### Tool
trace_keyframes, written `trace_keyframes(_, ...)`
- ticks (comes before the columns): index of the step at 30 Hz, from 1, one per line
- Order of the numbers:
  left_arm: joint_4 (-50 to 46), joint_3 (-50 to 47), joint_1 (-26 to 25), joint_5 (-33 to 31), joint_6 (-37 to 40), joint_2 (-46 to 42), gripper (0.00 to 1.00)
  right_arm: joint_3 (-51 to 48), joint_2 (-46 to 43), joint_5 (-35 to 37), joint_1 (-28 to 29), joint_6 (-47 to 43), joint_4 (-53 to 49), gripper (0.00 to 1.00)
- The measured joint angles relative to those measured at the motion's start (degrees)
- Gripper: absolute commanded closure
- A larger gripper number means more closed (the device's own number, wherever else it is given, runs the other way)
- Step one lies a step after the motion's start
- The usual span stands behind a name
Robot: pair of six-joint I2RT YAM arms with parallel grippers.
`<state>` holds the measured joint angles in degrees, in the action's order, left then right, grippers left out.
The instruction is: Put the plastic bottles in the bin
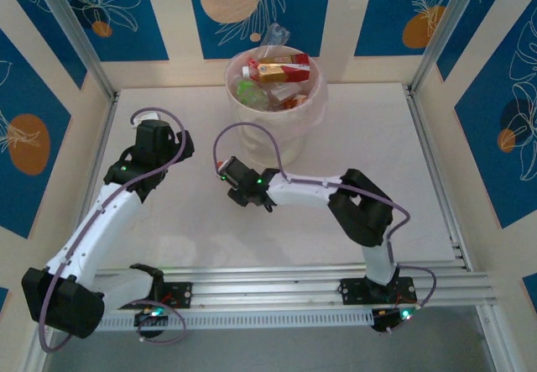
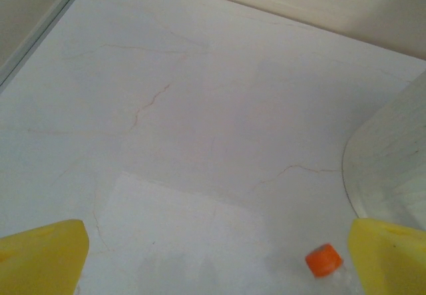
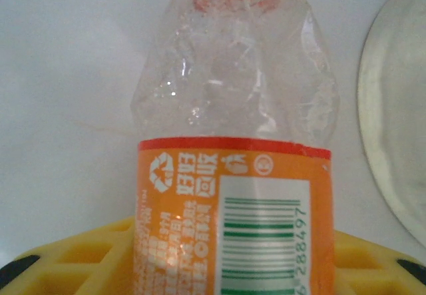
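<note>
The right gripper [image 1: 235,186] is squeezed tight on the orange bottle [image 3: 233,175], in the middle of the top view, so it can lift it to the bin [image 1: 281,133] higher up. The left gripper [image 2: 214,255] hangs wide apart.

This is a robot test cell in a lab, not a home or a shop. A white, marble-look table [image 1: 361,145] is boxed in by aluminium posts [image 1: 71,32] and wall panels [image 1: 117,11] printed with blue and cream stripes, leaf outlines and orange discs. The panels stand behind and to either side of the bin [image 1: 281,133]. Across the table from the bin, a slotted aluminium rail [image 1: 277,288] carries a white left arm [image 1: 92,229] and right arm [image 1: 306,191], both trailing lilac cables [image 1: 156,110].
</note>
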<state>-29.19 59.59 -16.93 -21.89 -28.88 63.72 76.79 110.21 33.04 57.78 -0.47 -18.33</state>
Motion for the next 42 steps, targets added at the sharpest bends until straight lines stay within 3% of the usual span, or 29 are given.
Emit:
trace_keyframes(9, 0.0, 0.04, 0.17, -0.17, -0.68, -3.5, 0.0, 0.37, -20.81, -0.17, 2.54, -5.86, -5.88, 0.64)
trace_keyframes(13, 0.42, 0.07, 0.22, 0.24, -0.68, -4.33, 0.0, 4.17, -28.5, -2.84, 0.11, -10.03, -7.69, 0.64)
trace_keyframes(17, 0.98, 0.85, 0.24, 2.49, -0.63, -4.28, 0.01, 8.26, -32.5, -6.99, -5.86, -14.91, -7.39, 0.65)
trace_keyframes(26, 3.26, 3.43, 0.26, 7.3, -0.63, -3.54, 0.0, 14.43, -29.35, -19.82, -21.88, -22.67, -8.37, 0.65)
trace_keyframes(42, 3.21, 6.25, 0.28, 7.78, -0.57, -1.27, 0.01, 25.05, -13.92, -29.66, -33.88, -33.27, -9.97, 0.62)
